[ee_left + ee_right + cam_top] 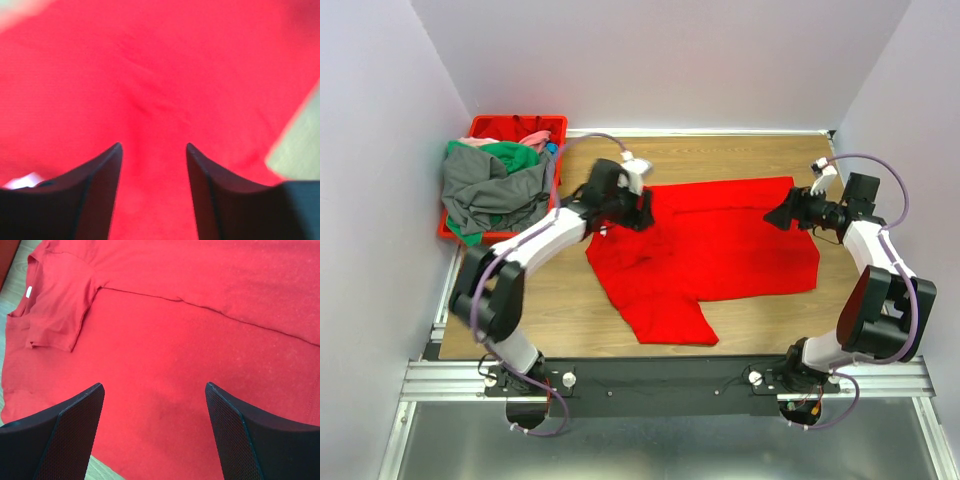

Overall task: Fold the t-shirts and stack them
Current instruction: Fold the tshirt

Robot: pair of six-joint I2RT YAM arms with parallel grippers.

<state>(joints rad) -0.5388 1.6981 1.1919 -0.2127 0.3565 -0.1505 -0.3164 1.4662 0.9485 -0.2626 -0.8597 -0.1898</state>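
From above, you see the bright red cloth t-shirt (720,245) spread on the wooden tabletop (560,310). It lies skewed, with one sleeve pointing to the near side. The left jaws are over its far left part, and the right jaws are at its far right corner. If you draw only one side, I think the cloth will turn and the fold will come crooked. The heap of grey, green and pink cloth shirts (495,190) in the rigid red plastic crate (505,125) is just beside the left arm (535,245), so a wide swing could drag one out.

In the left wrist view, the jaws stand apart and hold nothing. Red cloth fills the space below and between them, very close, and the picture is blurred. Closing here may catch a wrinkle of two layers instead of an edge.

In the right wrist view, the jaws are wide apart and empty, above the flat middle of the shirt. The small white neck label (28,291) and a folded sleeve (57,315) lie well apart from them. Going down here would only bunch the cloth.
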